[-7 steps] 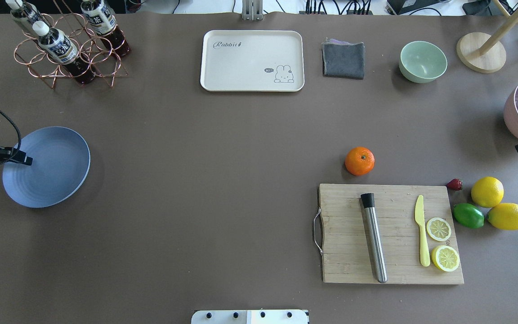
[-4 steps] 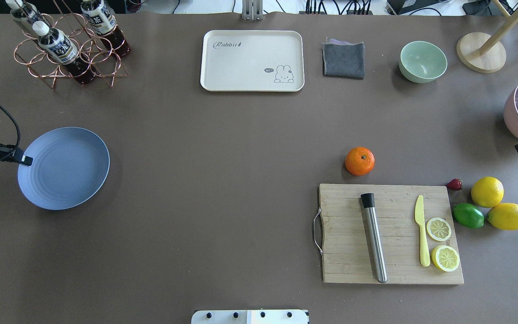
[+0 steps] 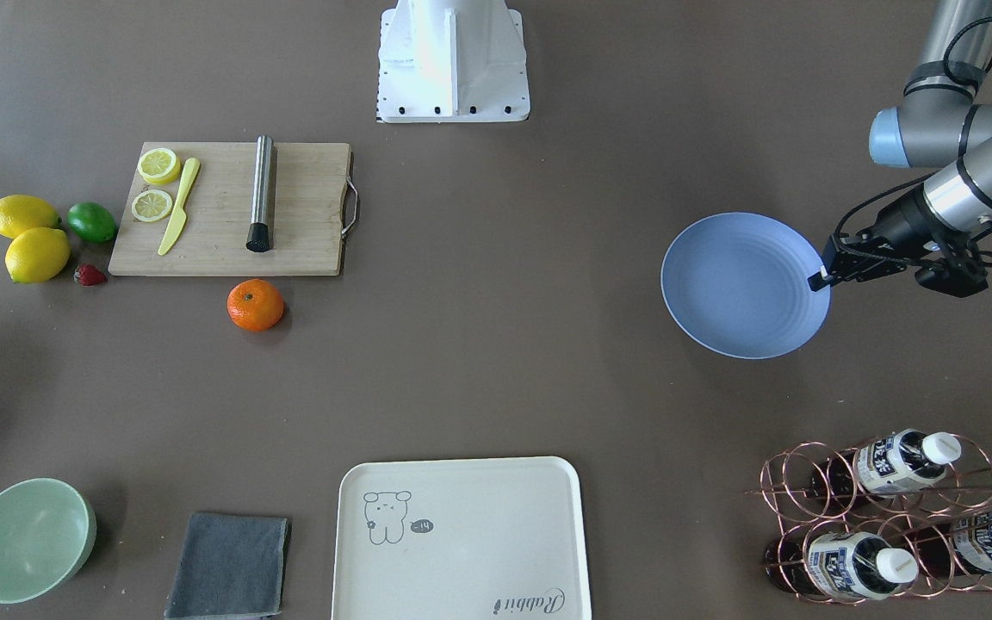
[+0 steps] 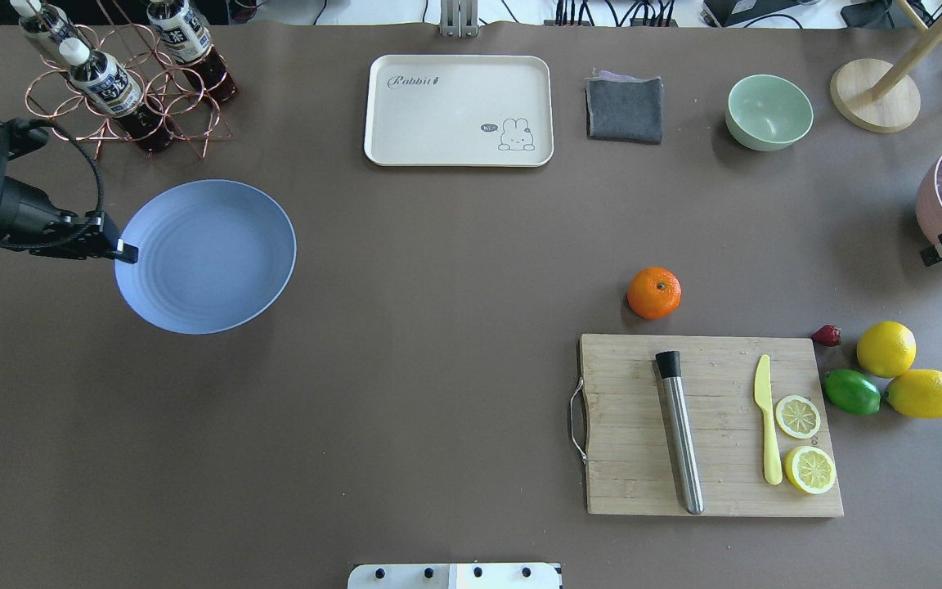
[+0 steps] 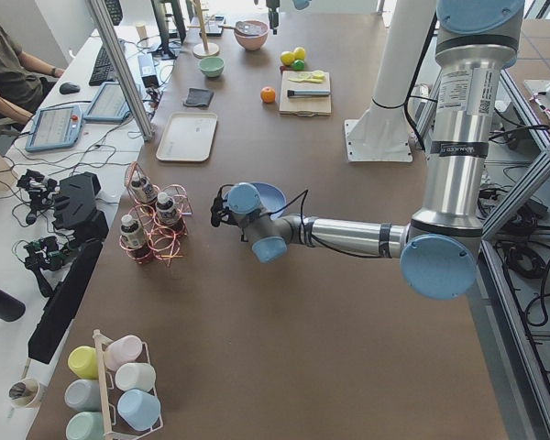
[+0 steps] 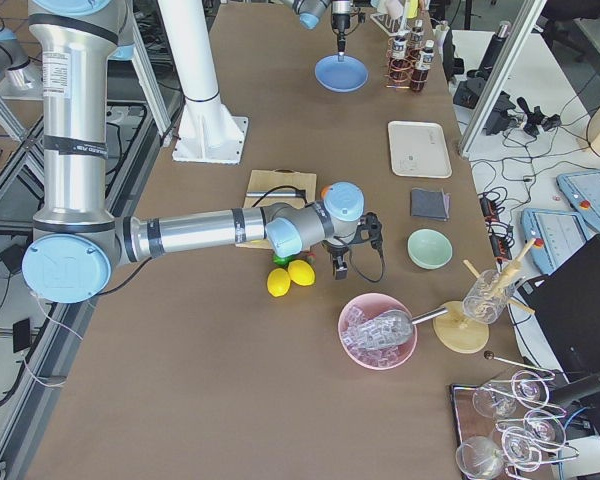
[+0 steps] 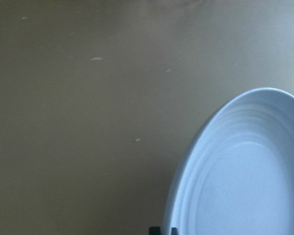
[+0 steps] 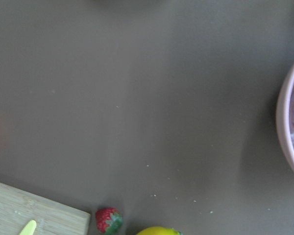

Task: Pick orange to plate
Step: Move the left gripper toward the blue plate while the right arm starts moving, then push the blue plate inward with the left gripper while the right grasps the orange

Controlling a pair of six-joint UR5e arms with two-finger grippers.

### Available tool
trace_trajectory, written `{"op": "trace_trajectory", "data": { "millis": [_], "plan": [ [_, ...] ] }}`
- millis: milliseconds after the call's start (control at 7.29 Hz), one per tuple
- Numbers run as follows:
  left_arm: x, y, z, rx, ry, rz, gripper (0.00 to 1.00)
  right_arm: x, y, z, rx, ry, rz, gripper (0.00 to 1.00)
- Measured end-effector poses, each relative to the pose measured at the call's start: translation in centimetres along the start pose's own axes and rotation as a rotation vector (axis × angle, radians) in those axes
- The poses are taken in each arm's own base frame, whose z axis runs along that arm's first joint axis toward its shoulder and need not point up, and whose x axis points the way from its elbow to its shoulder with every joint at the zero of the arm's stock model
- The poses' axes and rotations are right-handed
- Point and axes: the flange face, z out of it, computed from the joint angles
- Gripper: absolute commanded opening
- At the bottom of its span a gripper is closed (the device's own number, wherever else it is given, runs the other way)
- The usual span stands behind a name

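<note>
The orange [image 4: 654, 292] rests on the brown table just beyond the cutting board's far edge, also seen in the front view as the orange [image 3: 256, 305]. The blue plate [image 4: 209, 258] is far to its left, and my left gripper [image 4: 123, 252] is shut on its left rim. The front view shows the plate [image 3: 741, 284] pinched by the same gripper [image 3: 819, 280]. The left wrist view shows the plate [image 7: 245, 176] tilted and clear of the table. My right gripper [image 4: 941, 249] hovers at the right edge, beyond the lemons. It is open.
A cutting board [image 4: 626, 458] carries a steel muddler, a yellow knife and lemon halves. Lemons [image 4: 885, 348], a lime [image 4: 852, 392] and a strawberry lie to its right. A cream tray [image 4: 459, 110], grey cloth, green bowl [image 4: 769, 112], bottle rack [image 4: 123, 82] and pink ice bowl line the far side.
My left gripper has carried the plate to the right and toward the far side of the table. The orange has not moved.
</note>
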Motion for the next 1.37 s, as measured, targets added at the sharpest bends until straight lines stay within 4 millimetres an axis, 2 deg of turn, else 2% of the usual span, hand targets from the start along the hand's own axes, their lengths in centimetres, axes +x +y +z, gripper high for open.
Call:
{"op": "trace_trajectory", "data": {
  "millis": [137, 274, 411, 548, 685, 960, 1234, 1371],
  "plan": [
    [6.4, 1.1, 3.3, 0.008, 0.004, -0.037, 0.0, -3.3, -1.2, 0.3, 0.002, -0.012, 0.031, 1.0],
    [11.6, 2.8, 6.8, 0.021, -0.008, -0.055, 0.0, -7.4, -2.4, 1.1, 0.003, -0.021, 0.06, 1.0],
    [15.5, 5.5, 10.6, 0.032, -0.022, -0.055, 0.0, -11.9, -3.2, 2.4, -0.001, -0.027, 0.072, 1.0],
    [18.3, 8.1, 13.7, 0.042, -0.028, -0.051, 0.0, -15.8, -3.5, 3.9, -0.004, -0.023, 0.066, 1.0],
    [20.2, 9.9, 15.9, 0.051, -0.03, -0.055, 0.0, -19.0, -3.4, 5.6, -0.004, -0.012, 0.058, 1.0],
    [22.3, 11.2, 18.9, 0.059, -0.035, -0.067, 0.0, -23.2, -2.9, 8.6, -0.004, 0.015, 0.04, 1.0],
    [23.3, 11.3, 19.7, 0.065, -0.034, -0.087, 0.0, -27.5, -3.1, 11.6, 0.008, 0.036, 0.035, 1.0],
    [23.5, 11.2, 19.7, 0.066, -0.033, -0.093, 0.0, -29.0, -3.6, 13.1, 0.013, 0.048, 0.036, 1.0]
  ]
}}
